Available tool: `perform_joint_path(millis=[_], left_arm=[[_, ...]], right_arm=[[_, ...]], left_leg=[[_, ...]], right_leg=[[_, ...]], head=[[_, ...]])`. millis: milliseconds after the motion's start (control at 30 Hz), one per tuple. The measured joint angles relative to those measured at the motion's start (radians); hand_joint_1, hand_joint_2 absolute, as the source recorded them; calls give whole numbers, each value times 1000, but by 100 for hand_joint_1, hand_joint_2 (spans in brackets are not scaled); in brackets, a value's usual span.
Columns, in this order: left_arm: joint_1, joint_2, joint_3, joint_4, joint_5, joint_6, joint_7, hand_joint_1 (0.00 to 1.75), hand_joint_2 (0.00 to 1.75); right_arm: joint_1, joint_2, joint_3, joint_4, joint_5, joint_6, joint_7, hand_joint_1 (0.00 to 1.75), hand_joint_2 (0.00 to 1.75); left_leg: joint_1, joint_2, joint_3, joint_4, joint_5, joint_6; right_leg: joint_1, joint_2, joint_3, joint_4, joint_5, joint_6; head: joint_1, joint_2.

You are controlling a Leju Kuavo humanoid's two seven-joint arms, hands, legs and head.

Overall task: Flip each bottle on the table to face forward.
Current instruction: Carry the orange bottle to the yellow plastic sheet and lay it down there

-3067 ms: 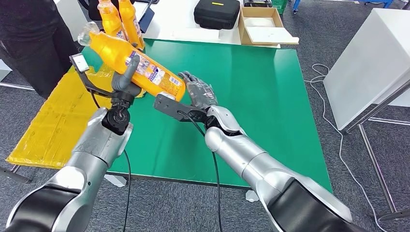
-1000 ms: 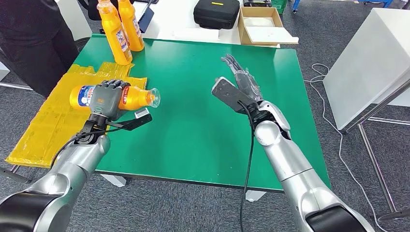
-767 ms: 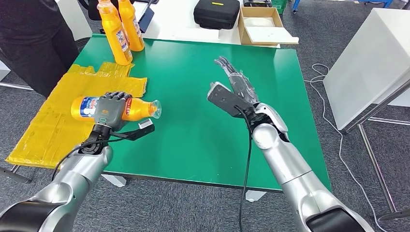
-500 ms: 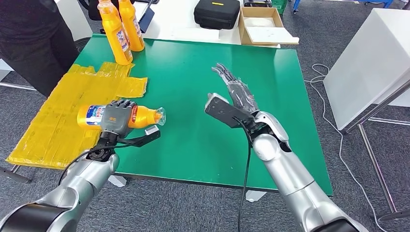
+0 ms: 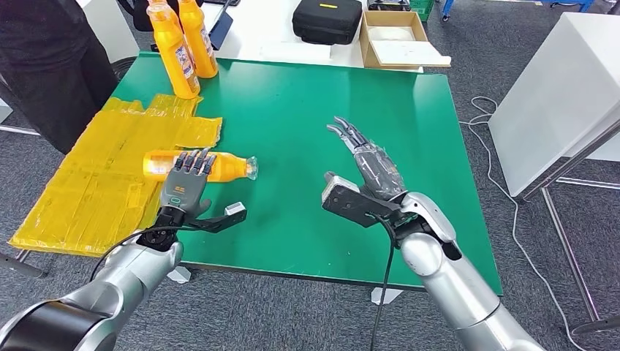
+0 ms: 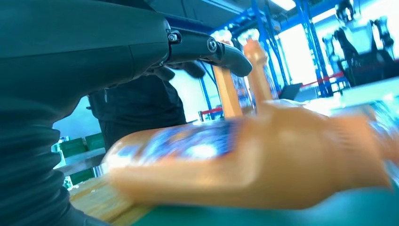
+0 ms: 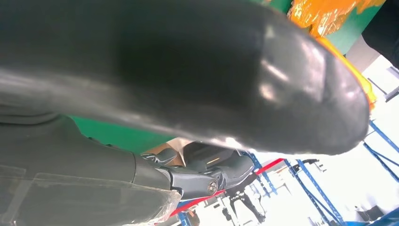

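Note:
An orange bottle lies on its side on the green table, cap pointing right, its base over the yellow sheet. My left hand sits just in front of it with fingers spread, their tips over the bottle's middle, no longer gripping it. In the left wrist view the bottle lies blurred on the table below the raised fingers. My right hand hovers flat and open over the table's middle right, holding nothing. Two more orange bottles stand upright at the far left corner.
A person in black stands at the table's far left. Behind the table lie a black case and an open cardboard box. A white cabinet stands to the right, with cables on the floor.
My left hand brought the bottle down onto the table, let go and spread its fingers. My right hand moved to the right, away from the bottle, still open.

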Motion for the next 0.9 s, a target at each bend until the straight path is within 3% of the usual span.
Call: perform_joint_path(millis=[200,400,500,633,900], left_arm=[[-1,-2,-17,13,14,-55,23,0,0],[-2,-2,-14,14,36,-44,13,0,0],[-2,-2,3,14,87,2,-29,0,0],[-9,-5,82,7,220,58,-154,0,0],[-20,-12,170,1,291,62,-233,0,0]], right_arm=[[7,-5,20,-42,14,2,22,0,0],[9,-8,33,-68,20,3,29,0,0],[10,-8,35,-71,23,3,31,0,0],[11,-9,35,-72,30,3,36,0,0],[14,-9,34,-72,33,1,37,0,0]], left_leg=[[0,0,0,0,0,0],[0,0,0,0,0,0],[0,0,0,0,0,0],[0,0,0,0,0,0],[0,0,0,0,0,0]], right_leg=[[0,0,0,0,0,0],[0,0,0,0,0,0],[0,0,0,0,0,0],[0,0,0,0,0,0],[0,0,0,0,0,0]], head=[[0,0],[0,0],[0,0],[0,0],[0,0]])
